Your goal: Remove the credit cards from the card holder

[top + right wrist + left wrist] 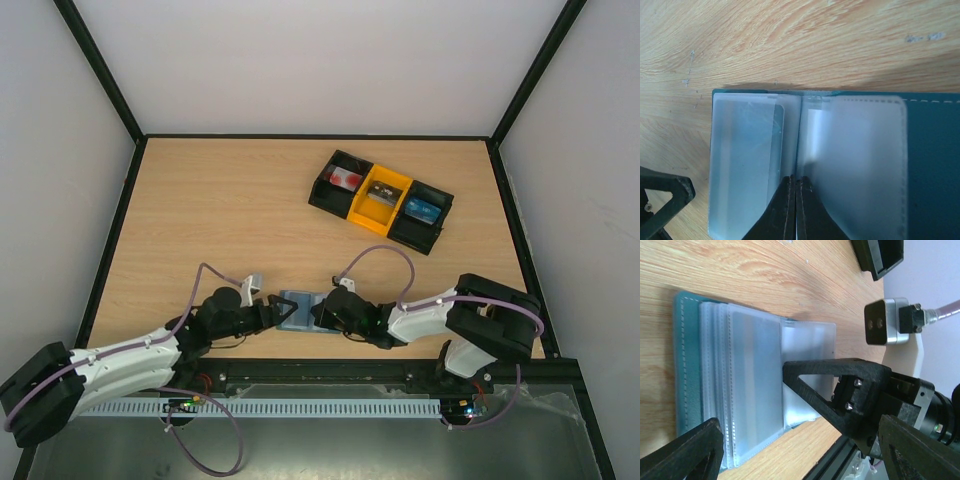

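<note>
The card holder [298, 308] lies open near the table's front edge, its clear sleeves [745, 165] fanned over the dusty-blue cover [935, 165]. No card shows in the sleeves that I can see. My right gripper [796, 182] is shut, its tips resting on the fold between two sleeves. My left gripper [800, 455] is open at the holder's left end, one finger [685, 450] beside the cover. The credit cards lie in the tray: a white one with red marks [346, 179], a dark grey one [381, 196] and a blue one [422, 210].
The black-and-yellow three-bin tray [322, 197] stands at the back right of the wooden table. A black rail [330, 372] runs along the front edge just behind both arms. The right arm's wrist camera [885, 322] hangs close to my left gripper.
</note>
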You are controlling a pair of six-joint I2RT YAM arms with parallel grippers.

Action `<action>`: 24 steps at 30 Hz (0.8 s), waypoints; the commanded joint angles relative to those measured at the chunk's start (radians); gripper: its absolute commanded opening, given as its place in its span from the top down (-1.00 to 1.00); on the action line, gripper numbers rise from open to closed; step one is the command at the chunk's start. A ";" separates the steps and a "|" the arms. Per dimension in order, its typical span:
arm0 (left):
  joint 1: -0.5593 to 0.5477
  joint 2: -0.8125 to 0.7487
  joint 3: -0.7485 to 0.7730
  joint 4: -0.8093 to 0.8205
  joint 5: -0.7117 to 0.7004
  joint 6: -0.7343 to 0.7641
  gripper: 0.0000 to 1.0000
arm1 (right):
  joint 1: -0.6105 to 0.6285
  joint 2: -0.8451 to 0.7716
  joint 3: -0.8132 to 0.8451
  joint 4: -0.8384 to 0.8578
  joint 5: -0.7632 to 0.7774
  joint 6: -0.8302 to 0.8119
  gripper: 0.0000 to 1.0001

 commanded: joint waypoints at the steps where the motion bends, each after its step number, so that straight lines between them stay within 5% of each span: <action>1: 0.029 0.013 0.024 0.032 0.008 0.017 -0.71 | 0.010 0.034 -0.038 -0.029 0.013 -0.001 0.96; 24: 0.080 -0.095 0.004 -0.039 0.025 0.029 -0.80 | 0.014 -0.005 0.086 -0.123 0.000 -0.018 0.60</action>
